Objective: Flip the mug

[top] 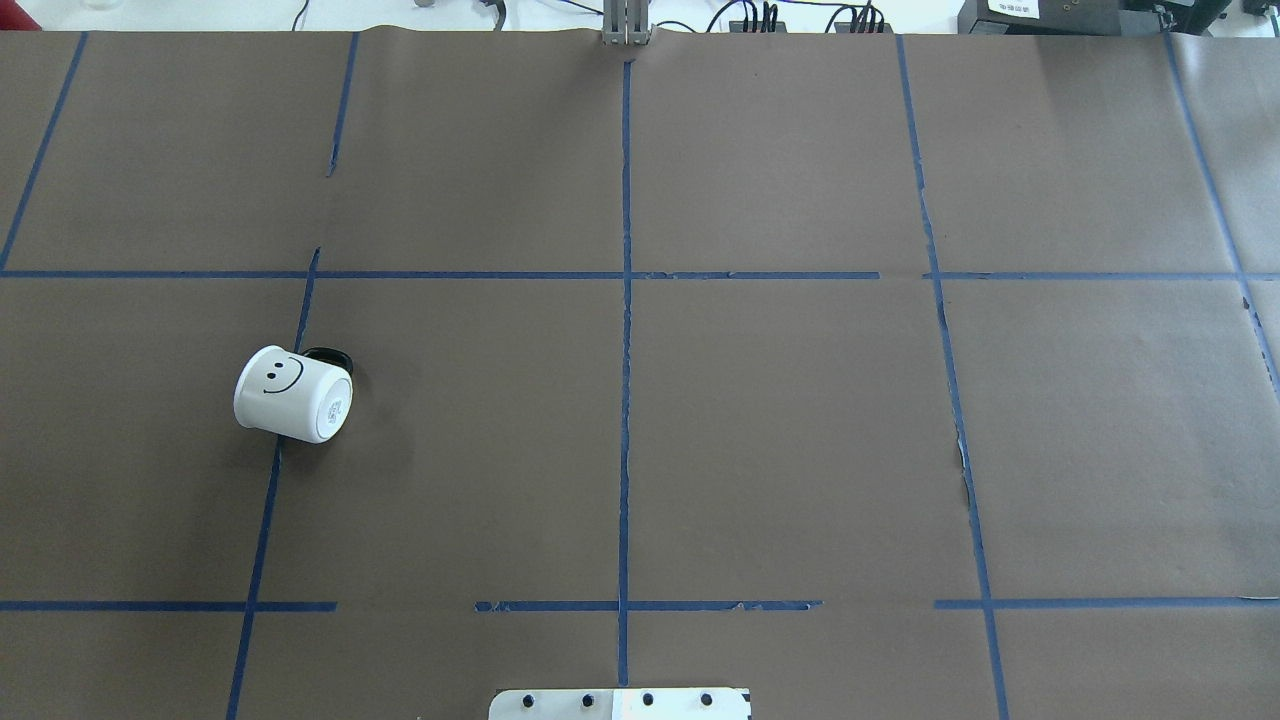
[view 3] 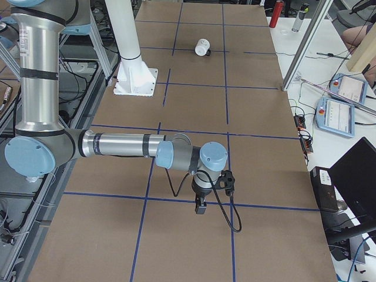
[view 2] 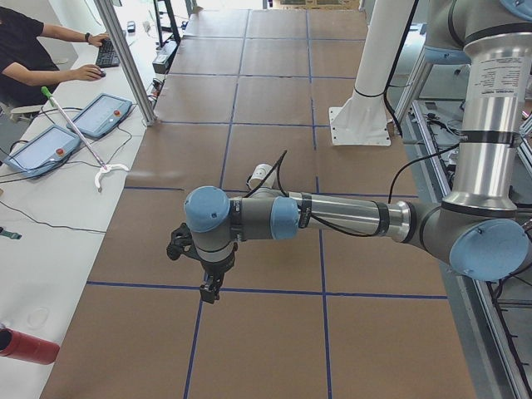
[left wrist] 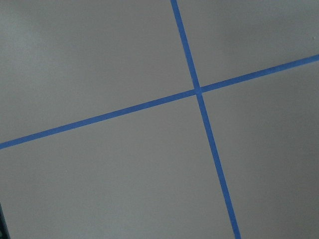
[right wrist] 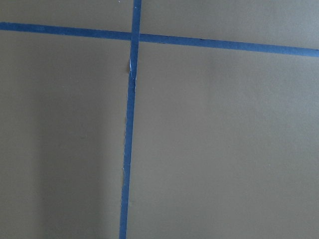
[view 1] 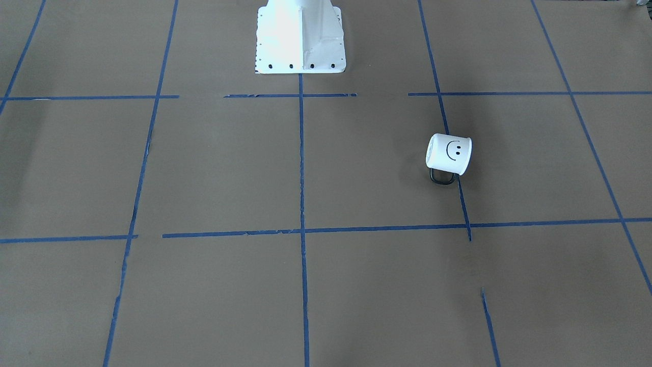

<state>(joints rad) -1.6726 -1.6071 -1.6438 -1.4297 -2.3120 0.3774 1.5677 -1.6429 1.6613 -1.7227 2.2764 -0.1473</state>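
The white mug with a black smiley face lies on its side on the brown paper, on the robot's left half, over a blue tape line. Its black handle points away from the robot. It also shows in the front view, the left view behind the arm, and far off in the right view. My left gripper hangs above the table, apart from the mug. My right gripper hangs over the table's other end. I cannot tell whether either is open or shut.
The table is brown paper marked with a blue tape grid. The white robot base stands at the robot-side edge. Operators' tablets and a person sit beyond the far edge. Both wrist views show only paper and tape.
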